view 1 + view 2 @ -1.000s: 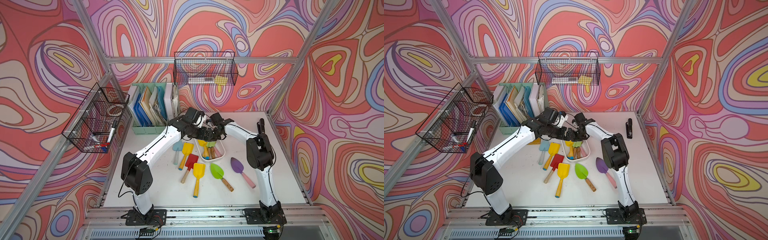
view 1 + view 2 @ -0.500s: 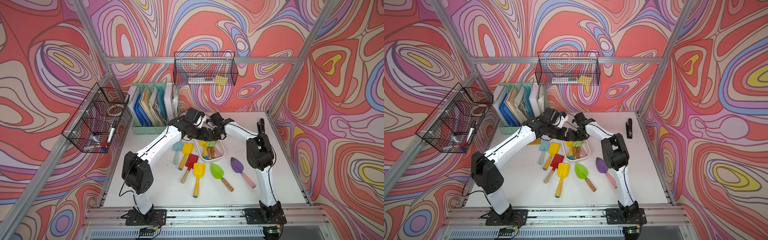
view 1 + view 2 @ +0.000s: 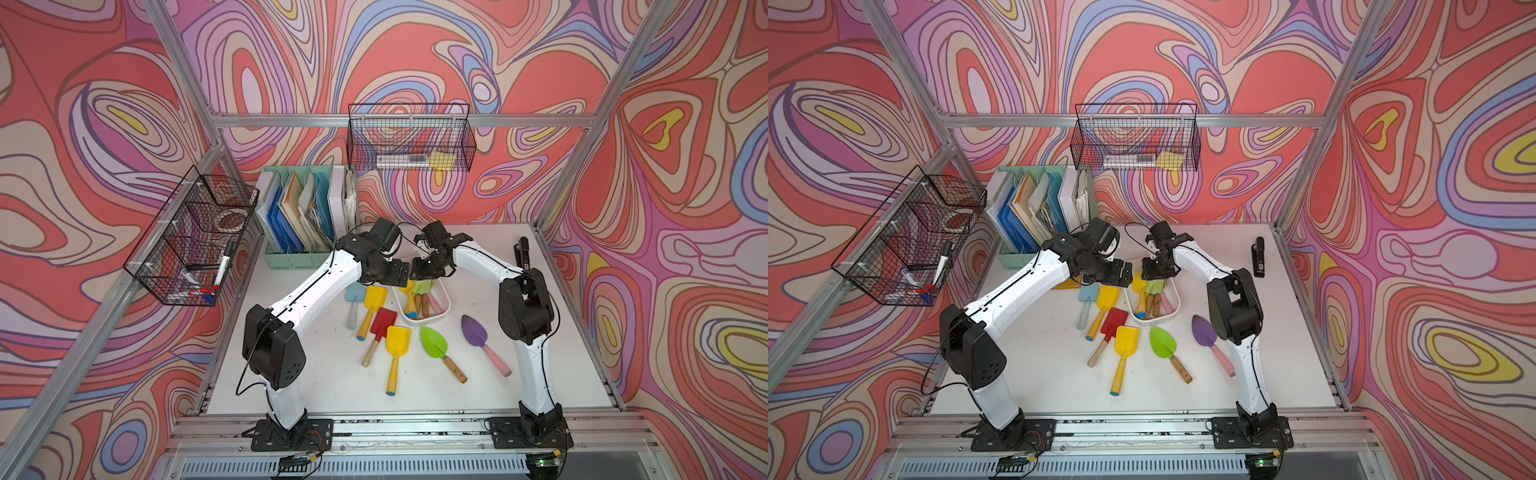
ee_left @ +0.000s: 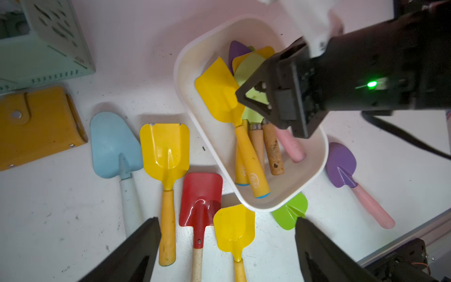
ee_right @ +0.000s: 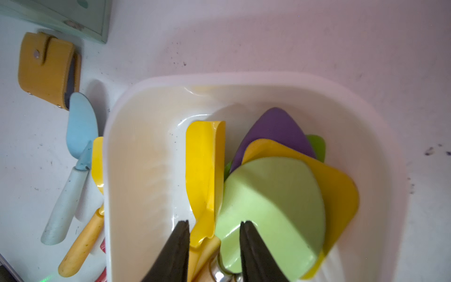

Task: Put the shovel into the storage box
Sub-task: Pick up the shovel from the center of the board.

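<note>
The yellow shovel is lying inside the storage box, tipped on its edge along the 9 o'clock side of a stack of blades: a pale green shovel on top, another yellow blade under it and a purple blade at the bottom. On its orange handle a small white cursive mark is showing in the left wrist view, too blurred to read.

The right gripper is hanging over the box with its fingers partly apart, straddling the yellow shovel's neck and the edge of the pale green blade. It is gripping nothing, though whether a pad is brushing the metal cannot be told. The left gripper is hovering with its fingers spread wide and holding nothing.

In both top views the box is sitting near the middle of the table. At its 7 to 9 o'clock a light blue shovel, a loose yellow shovel, a red shovel and a second loose yellow shovel are lying. A bright green shovel is lying at 6 o'clock, a purple shovel at 4 o'clock, a mustard wallet at 9 o'clock, a mint file organizer at 10 o'clock and a black stapler at 2 o'clock, its label too small to read.

Against the top views of a second ago, arms and shovels are showing no visible shift.
</note>
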`<action>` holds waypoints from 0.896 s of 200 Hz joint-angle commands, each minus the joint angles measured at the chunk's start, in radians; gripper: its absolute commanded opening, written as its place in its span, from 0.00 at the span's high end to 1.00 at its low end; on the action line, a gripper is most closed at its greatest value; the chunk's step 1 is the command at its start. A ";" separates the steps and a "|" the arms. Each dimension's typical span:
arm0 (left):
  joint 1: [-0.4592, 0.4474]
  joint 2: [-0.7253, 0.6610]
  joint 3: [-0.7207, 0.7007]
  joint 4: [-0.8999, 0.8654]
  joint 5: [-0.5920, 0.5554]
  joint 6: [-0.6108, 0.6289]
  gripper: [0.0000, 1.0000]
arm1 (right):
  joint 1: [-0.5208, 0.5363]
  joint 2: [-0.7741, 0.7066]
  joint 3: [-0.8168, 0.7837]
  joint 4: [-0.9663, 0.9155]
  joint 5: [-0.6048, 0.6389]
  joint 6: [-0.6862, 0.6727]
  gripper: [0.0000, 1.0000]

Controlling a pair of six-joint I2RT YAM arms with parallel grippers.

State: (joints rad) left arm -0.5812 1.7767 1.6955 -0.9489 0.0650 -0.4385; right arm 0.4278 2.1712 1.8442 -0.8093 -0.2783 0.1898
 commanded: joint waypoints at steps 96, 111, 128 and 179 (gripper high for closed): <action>0.171 -0.043 -0.348 0.038 -0.025 -0.052 0.17 | 0.005 -0.325 -0.173 -0.026 0.114 0.056 0.65; 0.186 -0.032 -0.366 0.048 -0.024 -0.048 0.19 | 0.006 -0.350 -0.198 -0.022 0.120 0.063 0.66; 0.199 -0.015 -0.382 0.063 -0.018 -0.044 0.21 | 0.005 -0.375 -0.227 -0.015 0.123 0.069 0.67; 0.218 0.055 -0.389 0.101 -0.031 -0.040 0.27 | 0.006 -0.428 -0.291 0.001 0.131 0.081 0.70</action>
State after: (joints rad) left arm -0.3717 1.7935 1.3151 -0.8799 0.0406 -0.4873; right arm 0.4278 1.7966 1.5810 -0.8200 -0.1646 0.2558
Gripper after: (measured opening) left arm 0.746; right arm 0.306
